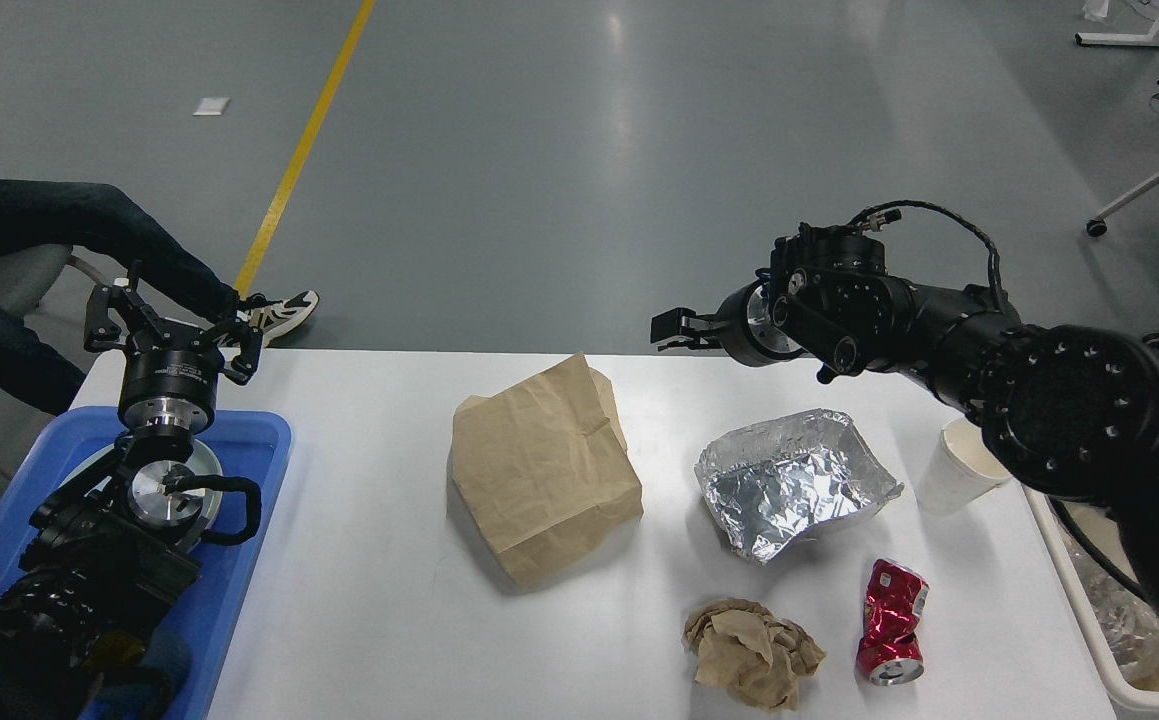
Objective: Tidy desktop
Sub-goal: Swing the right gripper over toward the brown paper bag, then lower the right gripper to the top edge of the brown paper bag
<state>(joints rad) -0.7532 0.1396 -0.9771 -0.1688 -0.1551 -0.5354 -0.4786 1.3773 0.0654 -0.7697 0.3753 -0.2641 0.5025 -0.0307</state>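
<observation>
1. At the far left a seated person's legs (59, 225) and sneaker (284, 310) sit beyond the table's far corner.
2. My left gripper (174, 330) hangs above the far end of the blue tray (259, 445), fingers spread wide and holding nothing. The arm itself covers most of the tray.
3. The desktop (369, 600) fills the lower middle of the view, a white table running from the tray on its left end to the bin on the right.
4. A brown paper bag (542, 470) lies near the middle of the table, creased and partly folded.
5. My right gripper (674, 330) reaches in from the right and points left, over the table's far edge, above and just beyond the bag's top corner. It looks small and dark, and I cannot tell how its fingers stand.
6. A crumpled foil tray (789, 480) sits right of the bag, under the right arm.
7. A wad of brown paper (751, 655) lies near the front edge, with a crushed red can (891, 622) just beside it.
8. A white paper cup (961, 465) stands tilted past the foil, partly hidden by my right arm.
9. A pale bin (1089, 640) sits at the table's right end, mostly behind the arm.
</observation>
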